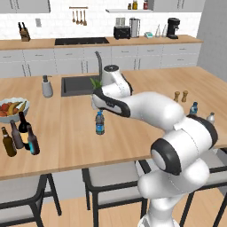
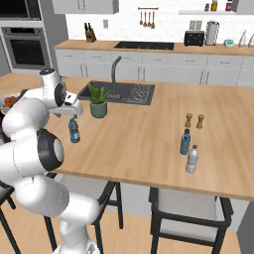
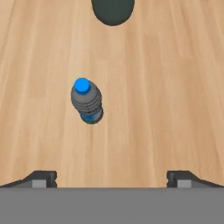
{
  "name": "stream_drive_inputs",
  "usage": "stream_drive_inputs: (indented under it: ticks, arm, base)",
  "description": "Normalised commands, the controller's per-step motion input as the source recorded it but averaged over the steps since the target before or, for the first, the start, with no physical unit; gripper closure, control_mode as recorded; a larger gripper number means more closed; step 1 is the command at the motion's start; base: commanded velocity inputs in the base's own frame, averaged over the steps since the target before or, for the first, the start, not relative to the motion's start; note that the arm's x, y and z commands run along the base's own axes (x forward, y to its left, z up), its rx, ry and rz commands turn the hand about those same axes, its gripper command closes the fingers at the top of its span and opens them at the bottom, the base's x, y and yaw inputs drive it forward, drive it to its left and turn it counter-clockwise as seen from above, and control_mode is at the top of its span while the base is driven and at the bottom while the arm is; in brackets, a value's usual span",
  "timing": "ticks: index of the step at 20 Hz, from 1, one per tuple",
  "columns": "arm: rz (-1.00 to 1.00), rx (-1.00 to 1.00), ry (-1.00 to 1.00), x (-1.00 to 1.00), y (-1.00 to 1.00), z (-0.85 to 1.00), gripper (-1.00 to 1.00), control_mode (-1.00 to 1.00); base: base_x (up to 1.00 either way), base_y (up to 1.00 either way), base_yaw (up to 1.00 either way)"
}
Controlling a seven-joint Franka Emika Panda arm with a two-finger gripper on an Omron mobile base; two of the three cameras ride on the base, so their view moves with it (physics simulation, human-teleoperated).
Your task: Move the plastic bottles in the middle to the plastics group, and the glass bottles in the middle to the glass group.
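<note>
The small clear water bottle (image 1: 100, 123) (image 2: 74, 130) with a blue label and blue cap stands upright on the wooden island. My gripper (image 3: 111, 179) (image 2: 74, 112) hovers above it, open and empty; in the hand view the bottle (image 3: 87, 101) sits ahead of the fingertips (image 3: 41, 178), left of centre. At the island's left end the black wine bottle (image 1: 23, 125) and dark beer bottle (image 1: 32, 140) stand close to the amber bottle (image 1: 7, 142) and grey-brown bottle (image 1: 16, 135). On the right stand the blue-tinted bottle (image 1: 193, 107) (image 2: 185, 141) and the pale-capped clear bottle (image 1: 211, 117) (image 2: 192, 158).
A potted plant (image 2: 98, 101) stands just behind the water bottle, next to the sink (image 2: 130, 93). A fruit bowl (image 1: 12, 107) is behind the glass bottles. Salt and pepper shakers (image 2: 194, 120) stand near the plastics. Stools (image 1: 111, 184) line the front edge.
</note>
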Motion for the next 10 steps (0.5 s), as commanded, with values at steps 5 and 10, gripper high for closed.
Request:
stream_drive_inputs:
  ticks: [5,10]
  arm:
    - [0.00,0.11,-0.10,0.00,-0.05,-0.38,-1.00,-1.00]
    - [0.02,0.08,-0.14,0.01,0.10,-0.27,-1.00,-1.00]
  base:
    - [0.00,0.00,0.00]
    - [0.00,0.00,0.00]
